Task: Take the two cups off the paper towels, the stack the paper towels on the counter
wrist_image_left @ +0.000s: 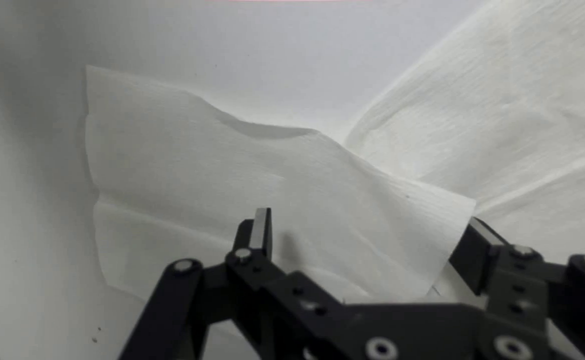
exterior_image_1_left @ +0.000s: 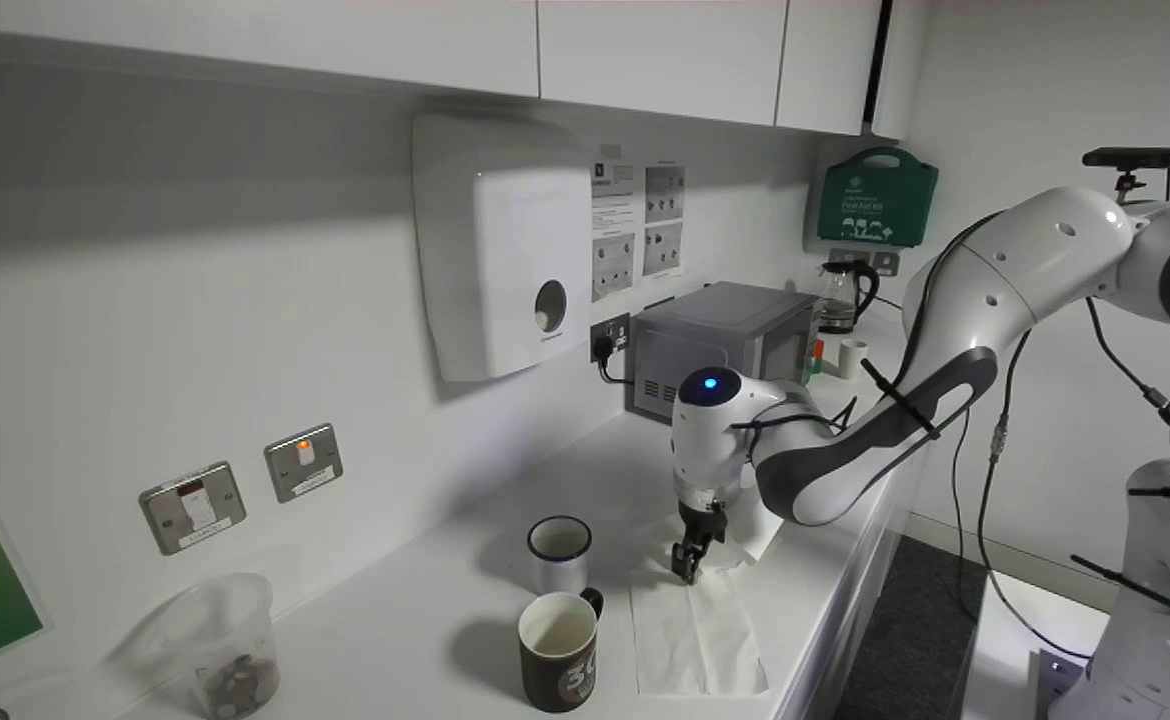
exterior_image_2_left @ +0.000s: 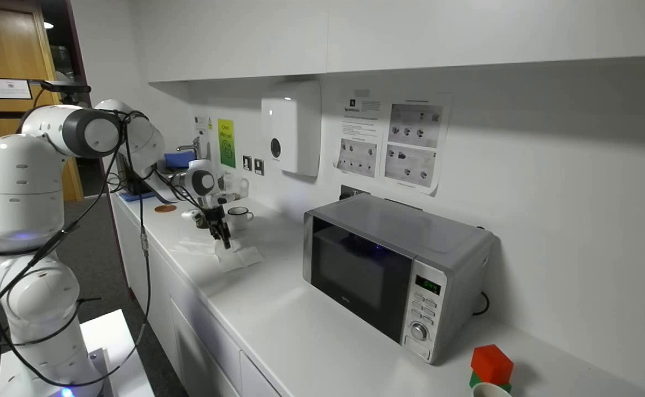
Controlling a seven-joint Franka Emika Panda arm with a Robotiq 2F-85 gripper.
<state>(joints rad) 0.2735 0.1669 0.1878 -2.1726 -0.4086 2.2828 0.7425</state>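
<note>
The dark mug point(exterior_image_1_left: 559, 660) and the paler cup point(exterior_image_1_left: 560, 560) stand upright on the white counter point(exterior_image_1_left: 415, 630), beside the paper towels. The paler cup also shows in an exterior view point(exterior_image_2_left: 238, 219). One rumpled white paper towel point(wrist_image_left: 197, 150) lies under my gripper point(wrist_image_left: 370, 232) and partly overlaps the other paper towel point(wrist_image_left: 532, 125). My gripper is open, fingers wide apart, with the towel's end between them. One fingertip is right at that towel's edge; I cannot tell if it touches or goes under it. In both exterior views the gripper point(exterior_image_1_left: 687, 565) point(exterior_image_2_left: 224, 240) points down, low over the towels.
A grey microwave point(exterior_image_2_left: 377, 264) stands on the counter against the wall. A clear container point(exterior_image_1_left: 230, 650) stands near the wall beyond the cups. A white dispenser point(exterior_image_1_left: 505, 250) hangs on the wall above. A red block point(exterior_image_2_left: 492, 364) is past the microwave.
</note>
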